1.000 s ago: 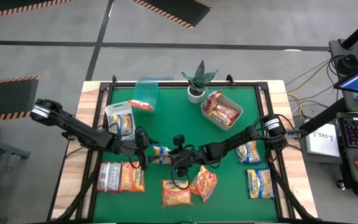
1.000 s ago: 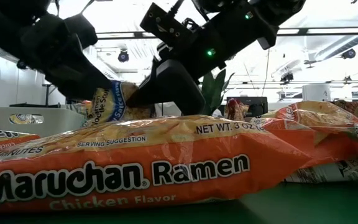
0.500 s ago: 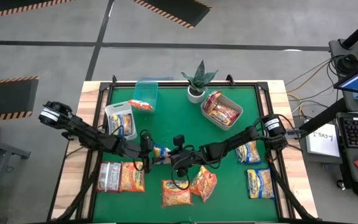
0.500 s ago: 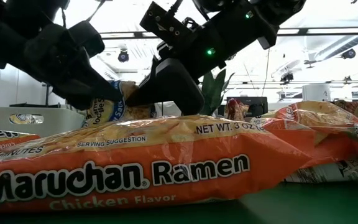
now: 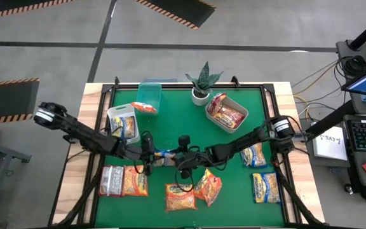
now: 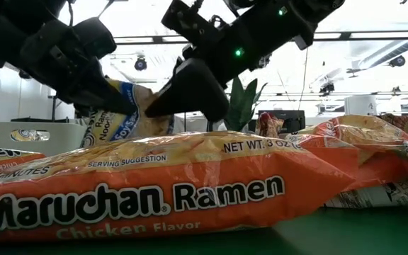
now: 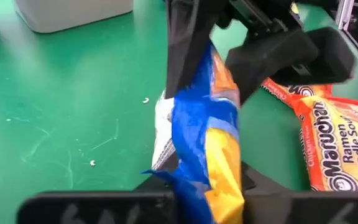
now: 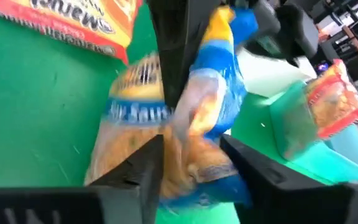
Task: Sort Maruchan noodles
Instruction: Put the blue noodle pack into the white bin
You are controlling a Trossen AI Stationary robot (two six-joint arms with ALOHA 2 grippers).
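A yellow-and-blue Maruchan noodle packet (image 5: 162,154) hangs above the green table's middle, between my two grippers. My left gripper (image 5: 151,156) comes from the table's left and is shut on the packet's left end. My right gripper (image 5: 175,158) comes from the right. Its fingers (image 8: 151,158) stand apart on either side of the packet's other end (image 8: 191,118). Several more packets lie on the mat, among them an orange one (image 6: 154,184) at the near edge. My left gripper pinches the packet's crimped blue end (image 7: 194,174) between its two fingers, coming in at a downward slant from the table's left. The packet (image 6: 129,113) stands on edge, clear of the mat. My right gripper is around the packet's right end; whether its fingers touch it, I cannot tell.
At the back stand a white bin (image 5: 122,121) holding a yellow-blue packet, a clear teal bin (image 5: 148,98) with a red packet, a grey bin (image 5: 226,111) with red packets, and a potted plant (image 5: 202,83). Loose packets lie along the near edge and at the right (image 5: 265,187).
My left gripper has closed on the packet's left end, and has taken hold of it. In the low view the packet has tipped and risen slightly, with more of its printed face showing.
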